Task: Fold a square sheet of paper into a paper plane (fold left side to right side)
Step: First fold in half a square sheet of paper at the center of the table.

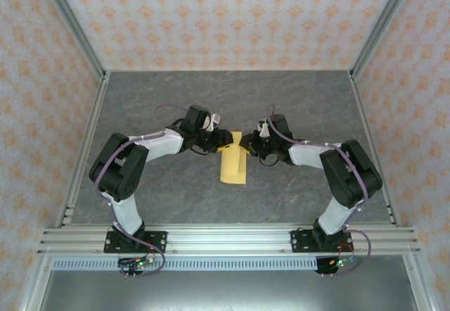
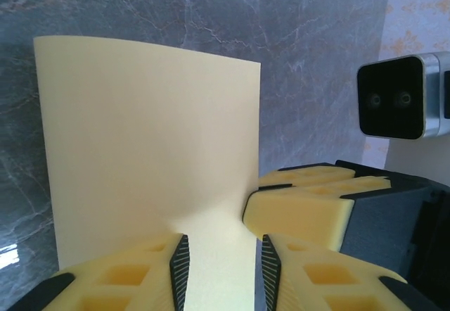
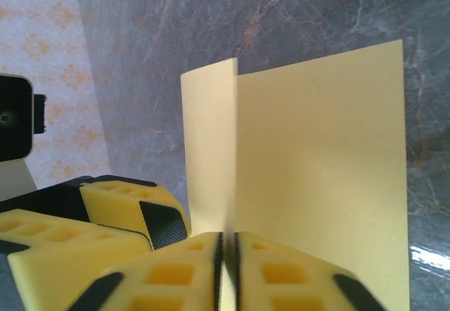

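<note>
Arms [image 1: 121,172]: white shells, black joints, purple cables [image 1: 172,108] looped alongside. Fingers [image 2: 112,281]: yellow, square pockets, ribbed black pads [image 2: 181,269].

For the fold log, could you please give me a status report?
Right gripper shut on the square sheet of paper. Left gripper open, jaws apart over it. Sheet partly folded. Nothing in the way.

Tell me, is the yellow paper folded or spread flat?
Folded: the square sheet of paper looks a narrow rectangle from above, and a flap rises along a crease where the right gripper pinches it.
</note>
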Robot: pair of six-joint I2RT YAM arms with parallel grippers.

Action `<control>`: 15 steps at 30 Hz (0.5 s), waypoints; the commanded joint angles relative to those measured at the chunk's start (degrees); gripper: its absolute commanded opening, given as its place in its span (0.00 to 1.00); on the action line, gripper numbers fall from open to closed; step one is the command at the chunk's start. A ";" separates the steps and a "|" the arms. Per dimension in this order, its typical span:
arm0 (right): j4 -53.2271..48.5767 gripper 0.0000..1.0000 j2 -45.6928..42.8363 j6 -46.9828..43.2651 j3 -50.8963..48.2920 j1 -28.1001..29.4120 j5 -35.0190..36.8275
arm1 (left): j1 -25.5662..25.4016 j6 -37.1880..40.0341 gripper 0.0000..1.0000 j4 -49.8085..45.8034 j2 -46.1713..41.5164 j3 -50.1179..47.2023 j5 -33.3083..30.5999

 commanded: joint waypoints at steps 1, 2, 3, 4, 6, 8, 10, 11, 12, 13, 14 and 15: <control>-5.32 0.08 0.85 -3.76 2.70 0.33 2.91 | -0.43 2.43 0.40 -3.48 -1.71 0.61 -3.45; -6.29 0.07 0.85 -4.47 3.11 0.28 3.50 | -0.39 3.34 0.43 -5.18 -2.12 0.65 -4.67; -7.05 0.06 0.85 -5.03 3.27 0.28 4.00 | -0.41 4.31 0.46 -7.02 -2.56 0.82 -6.00; -7.92 0.06 0.86 -5.77 3.63 0.32 4.65 | -0.43 5.35 0.50 -8.87 -2.92 0.91 -7.33; -8.65 0.05 1.11 -6.63 3.94 0.34 5.14 | -0.43 6.84 0.52 -11.29 -3.13 1.14 -8.89; -9.55 0.05 1.51 -7.22 4.26 0.39 5.86 | -0.51 7.54 0.54 -12.86 -2.56 1.44 -9.25; -10.67 0.05 1.84 -7.92 4.60 0.32 6.74 | -0.61 7.94 0.55 -13.71 -1.63 1.85 -9.65; -11.04 0.05 1.89 -8.15 4.69 0.33 7.13 | -0.76 8.17 0.55 -14.32 -1.33 2.14 -10.01; -11.38 0.05 2.01 -8.38 4.79 0.44 7.28 | -0.99 8.57 0.56 -15.08 -0.82 2.56 -10.53; -11.51 0.05 2.17 -8.49 4.88 0.41 7.35 | -1.13 8.72 0.56 -15.34 -0.30 2.92 -10.65; -11.63 0.05 2.40 -8.51 4.96 0.42 7.34 | -1.24 8.86 0.56 -15.60 0.15 3.26 -10.70; -11.79 0.05 2.51 -8.65 5.02 0.53 7.38 | -1.39 8.86 0.56 -15.67 0.60 3.49 -10.59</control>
